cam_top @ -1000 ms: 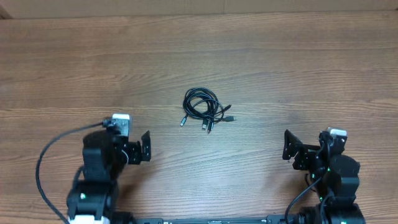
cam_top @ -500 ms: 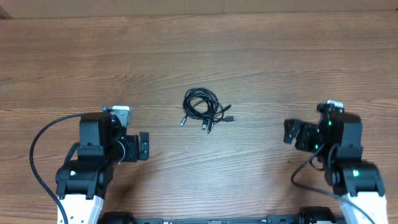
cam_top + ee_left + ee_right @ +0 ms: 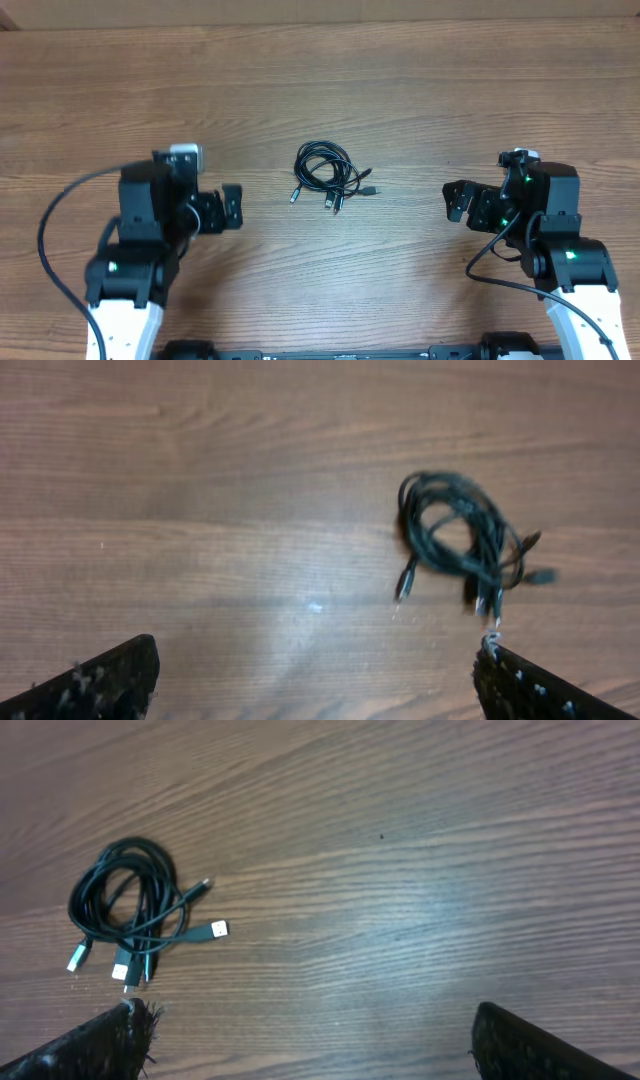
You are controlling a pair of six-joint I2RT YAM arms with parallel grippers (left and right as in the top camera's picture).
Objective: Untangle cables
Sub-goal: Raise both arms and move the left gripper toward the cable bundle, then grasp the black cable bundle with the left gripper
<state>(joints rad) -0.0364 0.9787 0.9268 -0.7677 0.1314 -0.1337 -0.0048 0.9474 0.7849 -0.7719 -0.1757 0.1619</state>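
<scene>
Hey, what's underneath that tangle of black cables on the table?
Only the wooden table shows beneath the cables, visible through the loops. Where strands overlap, the lower ones are partly hidden.

The brown wood-grain laminate counter [image 3: 320, 80] fills every view, its grain running side to side, soft glare on its glossy surface, with a small dark speck [image 3: 381, 837] on bare wood.

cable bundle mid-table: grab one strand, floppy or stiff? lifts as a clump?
Probably floppy: the cable bundle lies in thin, loose loops flat on the table. Likely lifts as one clump, since the loops cross and overlap. The plug ends stick out free, so they would probably dangle.
</scene>
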